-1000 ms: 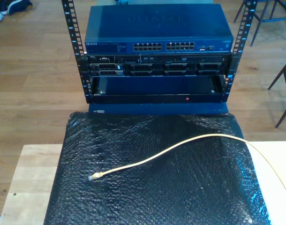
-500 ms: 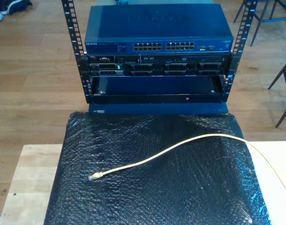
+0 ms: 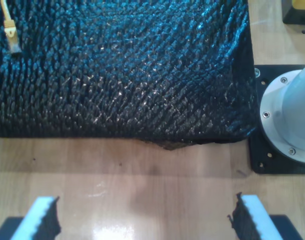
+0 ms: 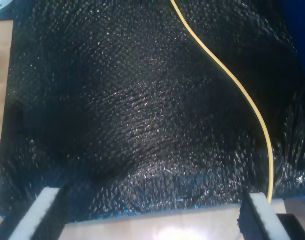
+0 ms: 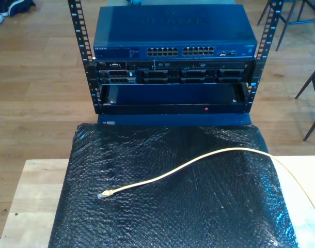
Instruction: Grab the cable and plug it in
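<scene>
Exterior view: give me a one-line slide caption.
Yellow cable lies loose on black bubble wrap, plug unplugged, pointing away from the rack-mounted blue switch.

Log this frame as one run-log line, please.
stage: before grasp | cable: loose on black mat, plug free | first gripper: open, empty | second gripper: open, empty | switch: nothing plugged

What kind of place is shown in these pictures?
Probably a lab or workshop for network hardware tests. A rack holds a blue network switch, a wooden table carries a black bubble-wrap mat with the cable, and chairs stand on the wooden floor.
</scene>
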Robot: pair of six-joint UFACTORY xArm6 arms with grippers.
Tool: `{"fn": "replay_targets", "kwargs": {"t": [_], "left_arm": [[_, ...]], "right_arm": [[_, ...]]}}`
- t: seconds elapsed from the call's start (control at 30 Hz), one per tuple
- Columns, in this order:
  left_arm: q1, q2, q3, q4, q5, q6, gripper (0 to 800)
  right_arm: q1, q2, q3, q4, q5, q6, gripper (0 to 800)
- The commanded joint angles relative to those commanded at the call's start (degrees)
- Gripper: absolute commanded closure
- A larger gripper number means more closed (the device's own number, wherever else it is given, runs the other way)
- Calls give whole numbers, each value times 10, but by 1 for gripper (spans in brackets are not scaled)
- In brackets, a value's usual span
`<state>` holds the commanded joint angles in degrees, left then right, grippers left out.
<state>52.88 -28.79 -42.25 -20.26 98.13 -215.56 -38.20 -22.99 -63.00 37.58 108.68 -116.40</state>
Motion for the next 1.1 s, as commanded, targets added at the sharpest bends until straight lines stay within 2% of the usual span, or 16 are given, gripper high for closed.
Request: {"fn": "replay_targets", "kwargs": {"t": [0.37, 0.6, 0.83, 1.1], "left_arm": [[-51, 2, 0, -1, -5, -65, 0], [-58, 3, 9, -40, -9, -76, 0], [-59, 10, 39, -49, -54, -93, 0], [-72, 18, 55, -58, -66, -121, 0]], "right_arm": [[91, 7, 8, 9, -95, 52, 7], [158, 18, 13, 7, -132, 83, 8], [241, 36, 15, 5, -190, 120, 8], [334, 44, 51, 4, -249, 148, 8]]}}
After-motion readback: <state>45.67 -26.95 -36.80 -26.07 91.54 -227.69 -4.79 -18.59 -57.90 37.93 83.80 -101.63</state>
